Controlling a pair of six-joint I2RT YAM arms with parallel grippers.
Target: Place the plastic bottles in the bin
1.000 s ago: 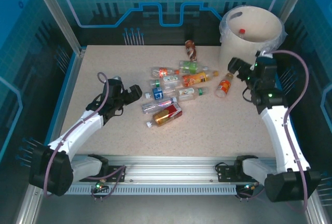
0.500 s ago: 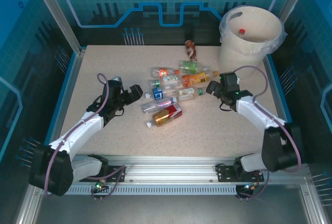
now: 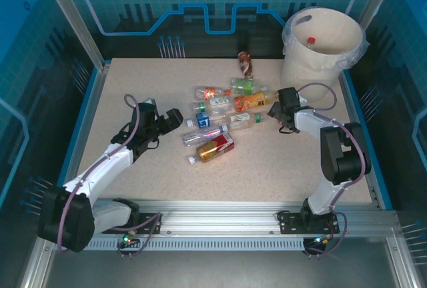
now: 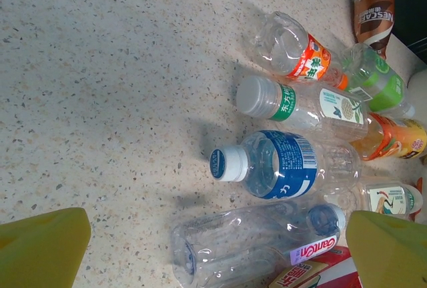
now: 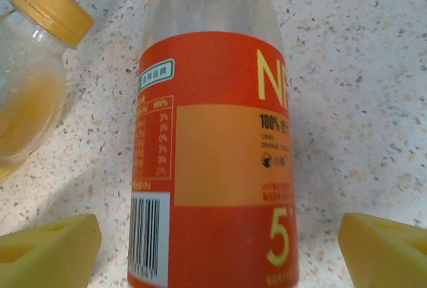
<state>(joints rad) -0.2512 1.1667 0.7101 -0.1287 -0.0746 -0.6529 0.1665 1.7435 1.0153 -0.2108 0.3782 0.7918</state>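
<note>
- The right gripper (image 5: 213,247) has its jaws wide, one on each side of an orange-labelled bottle (image 5: 213,155) lying on the table (image 3: 133,81). Bare tabletop shows between the bottle and each yellow pad (image 5: 47,251), so we see no grip.
- Just beside that bottle, to the upper left in the right wrist view, lies a yellow-capped juice bottle (image 5: 30,55).
- The left gripper (image 4: 215,249) also stands wide and empty, well above the table. A clear bottle (image 4: 247,238) lies just ahead of it, in line with the gap between its pads and untouched.
- Just beyond the clear bottle lies a blue-labelled bottle (image 4: 277,165) with a white cap.
- From above we count eight plastic bottles (image 3: 212,148) in a loose cluster at mid-table, between the two grippers.
- One brown-labelled bottle (image 3: 245,63) lies apart from the cluster, at the far edge.
- With the one between the right jaws, that makes ten bottles on the table.
- One bin (image 3: 303,68) stands at the far right corner, near the right gripper, with a clear bag folded over its rim.
- One red-capped bottle (image 3: 310,41) lies inside the bin.
- We count two grippers, both open-jawed.
</note>
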